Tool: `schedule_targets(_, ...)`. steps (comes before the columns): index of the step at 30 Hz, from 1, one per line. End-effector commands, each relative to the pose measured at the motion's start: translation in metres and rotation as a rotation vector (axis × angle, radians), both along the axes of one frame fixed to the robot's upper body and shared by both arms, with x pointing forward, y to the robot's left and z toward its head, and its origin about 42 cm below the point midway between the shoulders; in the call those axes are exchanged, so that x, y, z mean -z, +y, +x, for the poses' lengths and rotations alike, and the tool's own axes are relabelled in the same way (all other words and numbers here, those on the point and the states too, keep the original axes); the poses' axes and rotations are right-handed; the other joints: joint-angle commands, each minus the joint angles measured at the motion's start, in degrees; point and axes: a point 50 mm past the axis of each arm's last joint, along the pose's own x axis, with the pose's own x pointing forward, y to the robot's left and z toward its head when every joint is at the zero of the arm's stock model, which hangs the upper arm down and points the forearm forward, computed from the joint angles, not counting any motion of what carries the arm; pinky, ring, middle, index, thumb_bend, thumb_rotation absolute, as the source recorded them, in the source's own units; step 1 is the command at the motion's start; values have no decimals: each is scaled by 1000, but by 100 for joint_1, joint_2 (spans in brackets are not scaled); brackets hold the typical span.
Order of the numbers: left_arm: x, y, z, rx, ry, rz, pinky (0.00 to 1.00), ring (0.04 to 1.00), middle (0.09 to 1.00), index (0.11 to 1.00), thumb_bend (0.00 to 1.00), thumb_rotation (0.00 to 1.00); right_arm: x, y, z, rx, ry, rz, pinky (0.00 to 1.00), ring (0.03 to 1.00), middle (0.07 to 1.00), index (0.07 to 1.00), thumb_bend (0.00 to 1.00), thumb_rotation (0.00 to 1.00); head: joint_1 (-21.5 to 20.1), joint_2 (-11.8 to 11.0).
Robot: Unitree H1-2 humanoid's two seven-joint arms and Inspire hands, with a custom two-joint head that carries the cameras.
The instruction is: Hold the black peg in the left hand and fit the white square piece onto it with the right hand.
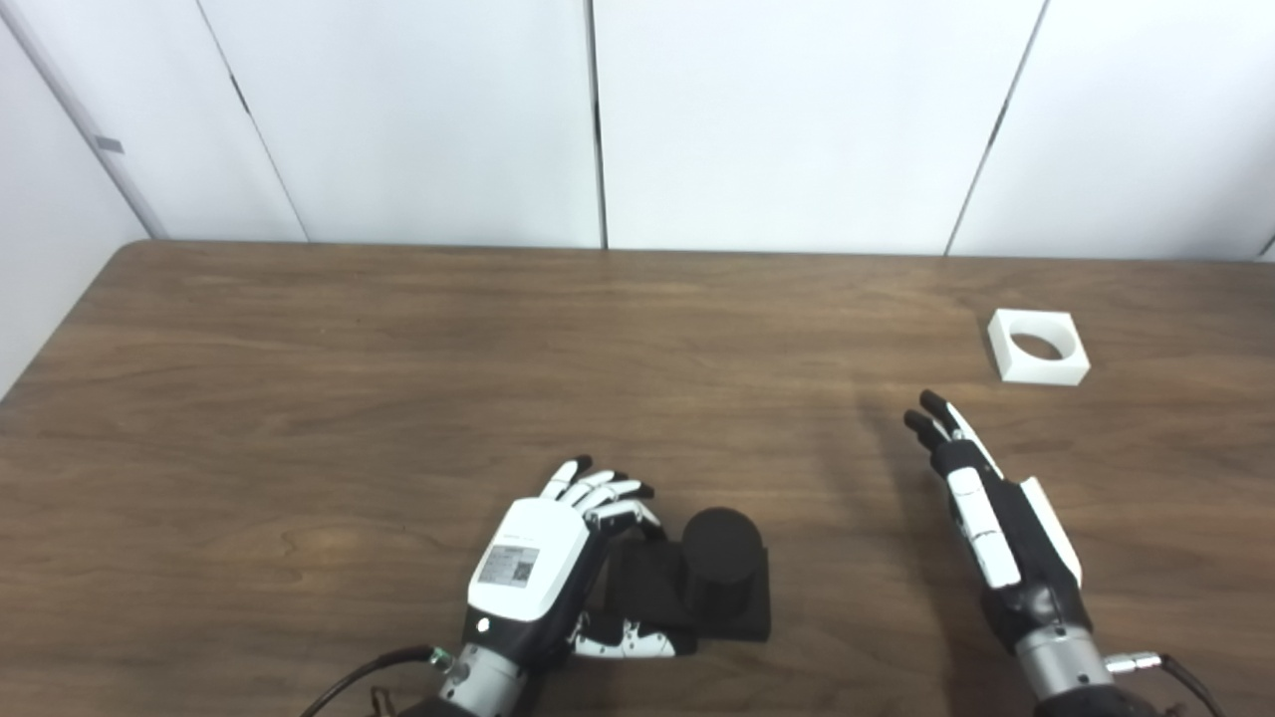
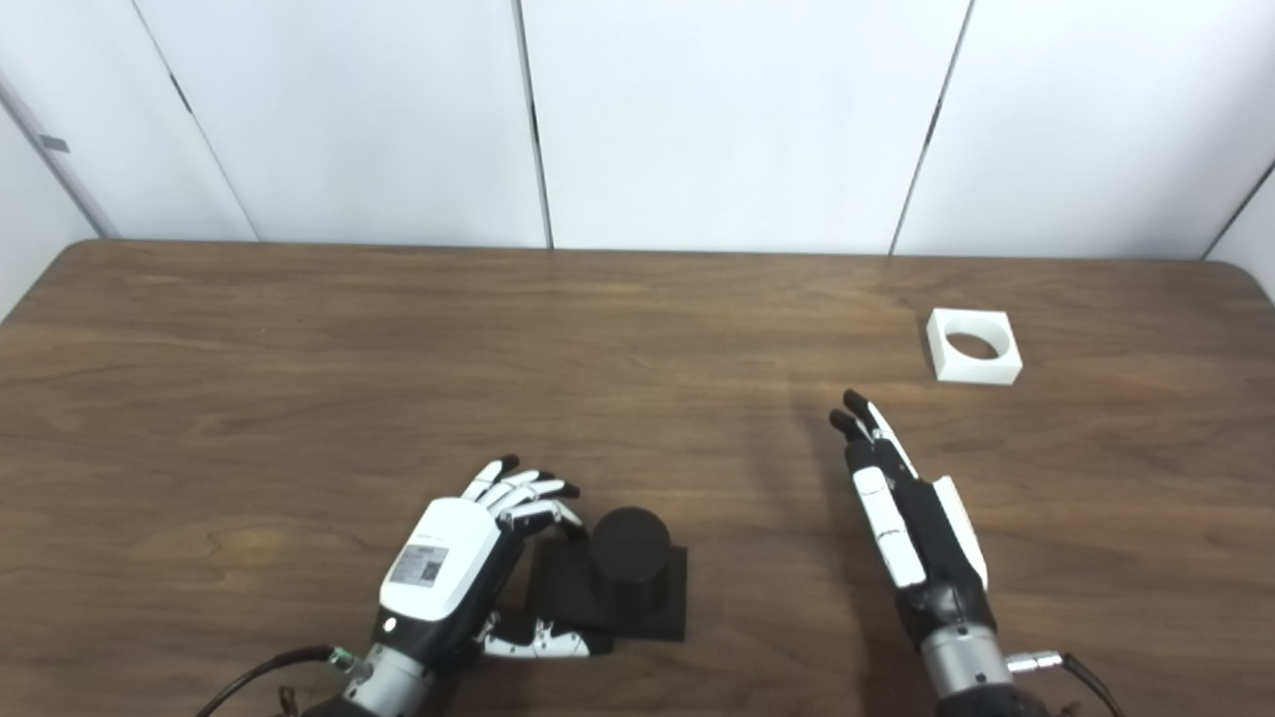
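Nearby, black peg (image 1: 719,578), round post on square base, beside partly open left hand (image 1: 543,558).

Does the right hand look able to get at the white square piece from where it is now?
Probably yes. The right hand is open, its fingers pointing to the left of the white square piece, with only bare table between them.

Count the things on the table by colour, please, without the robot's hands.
Black: 1, the peg on its square base.
White: 1, the square piece with a round hole.
Total: 2.
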Motion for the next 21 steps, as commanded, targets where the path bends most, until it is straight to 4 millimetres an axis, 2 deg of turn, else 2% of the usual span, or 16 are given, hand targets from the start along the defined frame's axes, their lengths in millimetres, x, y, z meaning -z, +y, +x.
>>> schedule_targets(1,9,-5,-7,43,15,50,943,848,794,486,509,52,-11,6,3,5,-61,31,965,959,917,952,511,990,7,-1)
schedule_targets(3,9,-6,-7,41,17,69,949,854,798,486,509,52,-11,4,2,6,-59,32,950,955,917,951,512,957,7,4)
schedule_targets(5,9,-7,-8,38,22,82,960,859,803,487,508,52,-13,2,2,10,-63,22,935,944,914,944,499,880,-12,12)
schedule_targets(7,9,-6,-8,37,40,95,971,866,806,487,507,52,-19,-4,3,14,-73,-27,874,917,900,921,470,780,-100,39)
schedule_targets(8,8,-5,-8,37,50,102,973,869,807,488,507,52,-24,-8,5,16,-79,-69,855,899,886,896,446,687,-100,39)
schedule_targets(12,7,0,-10,26,88,134,964,864,805,488,508,54,-49,-27,14,23,-83,-151,890,898,877,865,459,489,-353,50)
schedule_targets(13,7,2,-11,21,99,141,962,863,805,488,509,54,-55,-33,18,27,-85,-171,890,901,881,860,482,392,-419,49)
schedule_targets(16,9,6,-13,3,122,145,949,860,803,488,510,53,-73,-50,34,31,-127,-274,846,879,870,842,578,242,-615,70)
schedule_targets(21,14,10,-16,-14,145,141,935,855,798,488,512,51,-105,-76,68,52,-187,-494,836,857,849,826,716,192,-878,91)
